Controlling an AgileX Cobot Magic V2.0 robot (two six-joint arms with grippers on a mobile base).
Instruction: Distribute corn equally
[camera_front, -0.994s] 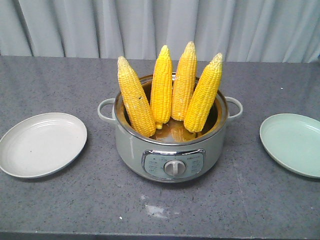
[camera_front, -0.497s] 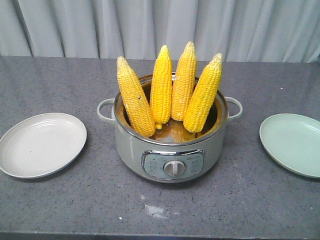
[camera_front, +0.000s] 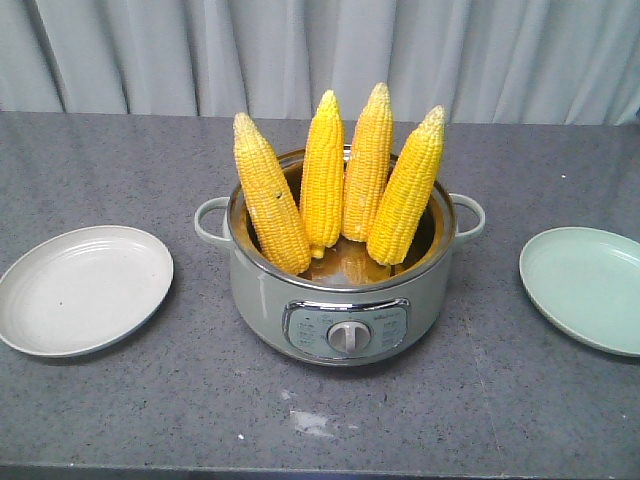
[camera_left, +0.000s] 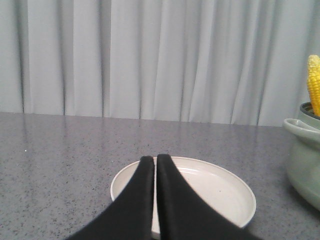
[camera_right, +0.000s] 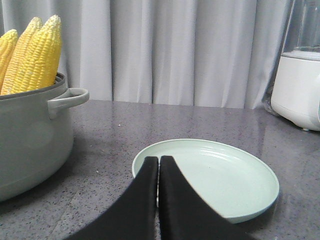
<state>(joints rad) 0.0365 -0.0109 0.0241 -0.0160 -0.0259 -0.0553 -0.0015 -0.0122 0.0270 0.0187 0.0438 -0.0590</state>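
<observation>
Corn (camera_front: 322, 175) stood as four cobs, tips up, leaning in the pot (camera_front: 260, 300) at frame centre. Each looked stiff, fairly heavy and probably slick, so a hold across the exposed upper half seemed best. Left end effector (camera_left: 155, 158) and right end effector (camera_right: 159, 159) were pressed together, pinching nothing.
</observation>
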